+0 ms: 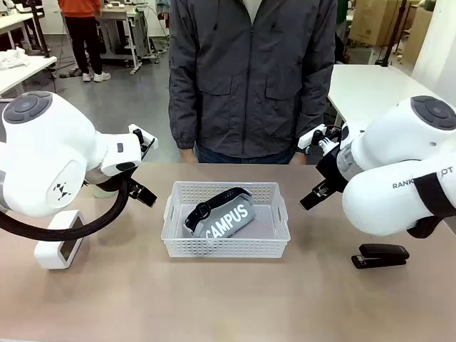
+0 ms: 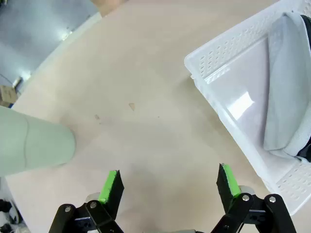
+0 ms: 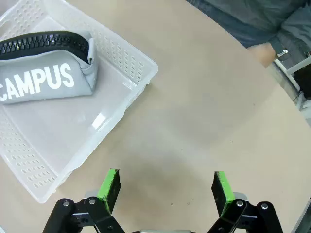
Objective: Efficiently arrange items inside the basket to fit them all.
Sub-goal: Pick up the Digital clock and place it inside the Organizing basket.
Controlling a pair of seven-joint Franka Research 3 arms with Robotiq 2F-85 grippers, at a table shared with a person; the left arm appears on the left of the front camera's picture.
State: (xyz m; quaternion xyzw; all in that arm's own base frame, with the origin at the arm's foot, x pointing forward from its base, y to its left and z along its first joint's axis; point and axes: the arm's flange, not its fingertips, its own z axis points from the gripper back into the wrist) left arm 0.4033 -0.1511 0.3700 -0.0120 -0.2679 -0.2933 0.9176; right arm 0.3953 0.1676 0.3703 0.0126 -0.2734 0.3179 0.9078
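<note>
Front view: the grey fabric "CAMPUS" pouch with black strap (image 1: 226,217) lies slantwise in the shallow white perforated plastic basket (image 1: 225,246) at mid-table, while the black stapler (image 1: 380,255) and the white rectangular box (image 1: 58,249) sit outside it. Left wrist view: the left gripper (image 2: 170,182) hangs wide open and empty over bare table (image 2: 146,97), with the pale green plastic cup (image 2: 34,145) nearby. Right wrist view: the right gripper (image 3: 166,187), equally wide and empty, hovers beside the basket; if the pouch is kept diagonal, it would likely crowd out the other items.
</note>
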